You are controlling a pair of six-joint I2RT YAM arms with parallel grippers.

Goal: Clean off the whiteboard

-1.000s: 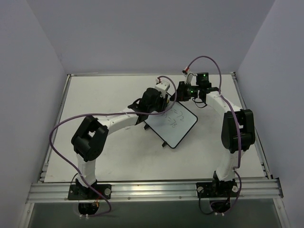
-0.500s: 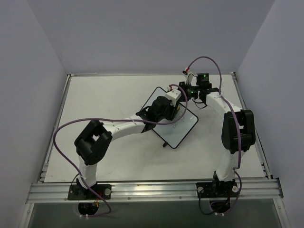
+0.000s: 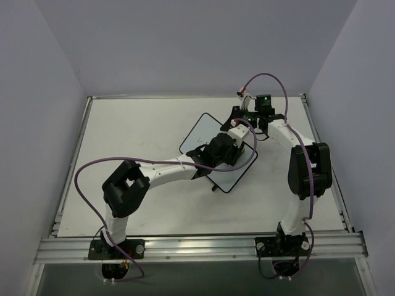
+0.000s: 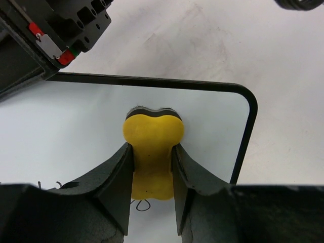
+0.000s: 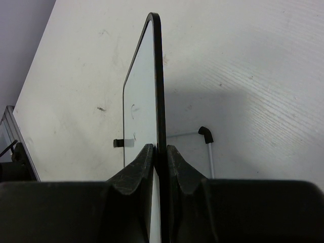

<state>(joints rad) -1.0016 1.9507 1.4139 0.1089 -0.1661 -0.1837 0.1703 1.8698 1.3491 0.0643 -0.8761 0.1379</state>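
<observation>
Board: small white whiteboard with thin black frame, on the pale table, right of centre, long axis far-left to near-right.
Right fingers: pinching its frame edge.
Left fingers: clamped on a yellow bone-shaped foam eraser, set near a board corner.
Next stroke: faint marks lie wrist-side of the eraser.
Containers: none seen.

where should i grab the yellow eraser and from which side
At its pinched waist, coming from the yellow back so the dark face is left free. The yellow eraser narrows mid-length, so fingers seat in the two notches and likely won't slide; the left gripper holds it so over the whiteboard.
</observation>
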